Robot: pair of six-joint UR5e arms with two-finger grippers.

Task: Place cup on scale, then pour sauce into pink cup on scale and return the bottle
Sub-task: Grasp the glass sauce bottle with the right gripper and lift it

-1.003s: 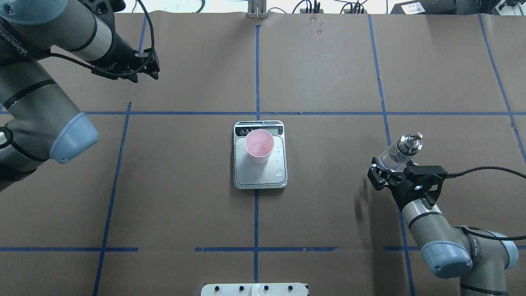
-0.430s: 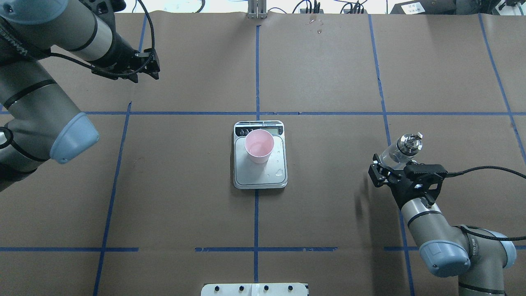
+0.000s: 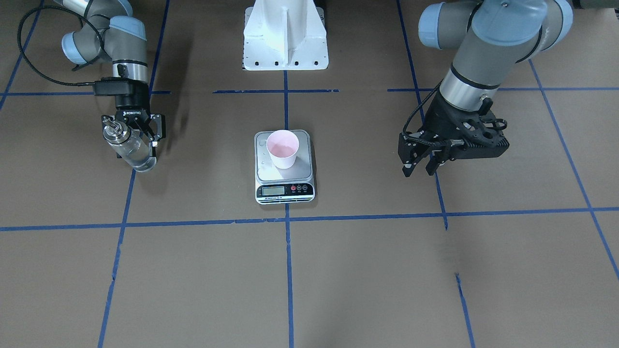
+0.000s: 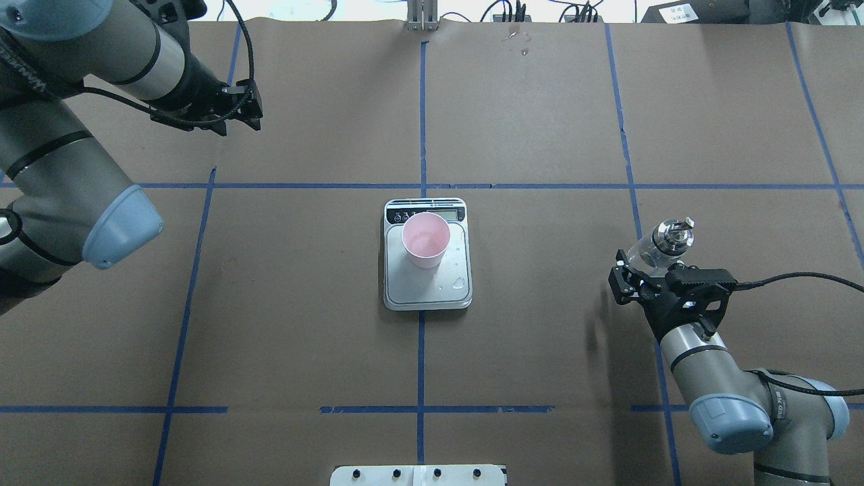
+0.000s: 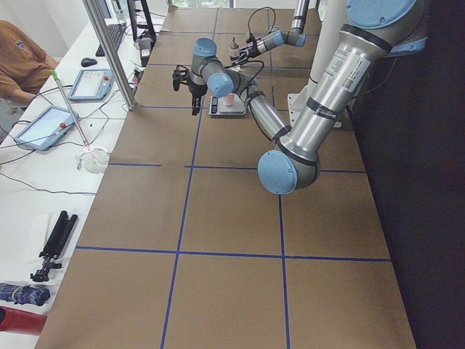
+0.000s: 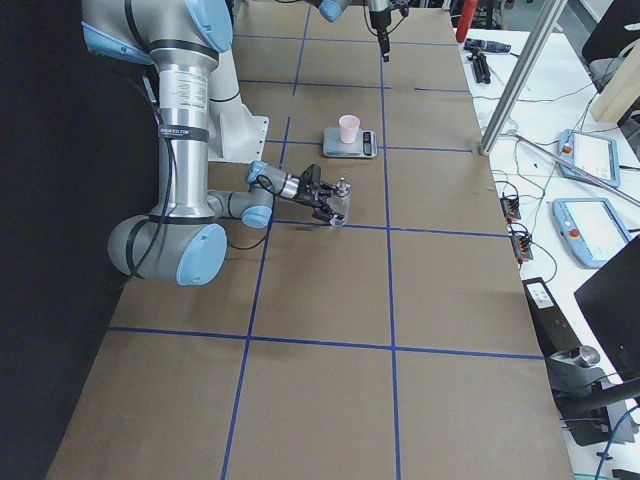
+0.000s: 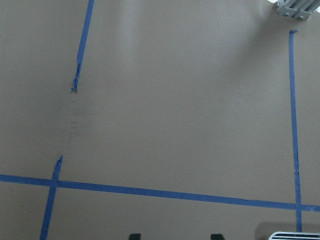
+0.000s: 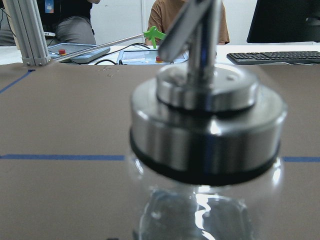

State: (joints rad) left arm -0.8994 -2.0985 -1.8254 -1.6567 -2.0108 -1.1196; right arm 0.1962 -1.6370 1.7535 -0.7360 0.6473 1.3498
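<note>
The right gripper [image 3: 134, 137] sits low over the tabletop [image 4: 540, 337] with its jaws spread, and the bottle [image 3: 129, 149] stands on its base between them. The front-facing view settles this. There no brown tabletop shows between the glass and the finger [image 3: 155, 135] on the scale's side; that finger lies right against the glass. The overhead view cannot show it, since the wrist's camera mount [image 4: 698, 280] covers the other finger and the lower part of the bottle. The right wrist view has no finger in it at all. It shows only the silver collar [image 8: 207, 145] and the slanted spout [image 8: 192, 30], close and blurred, with glass below.

The cup [image 4: 432, 260] stands on the scale [image 4: 425, 293], well apart from the right gripper, out on the side its visible finger faces. It sits near the middle of the platform. From overhead no sauce shows in it.

The left gripper [image 3: 418, 169] hangs above bare tabletop, well apart from the scale, jaws spread and holding nothing. Its wrist view shows two dark fingertips [image 7: 134, 236] set apart at the lower edge, over brown paper and blue tape [image 7: 150, 192].
</note>
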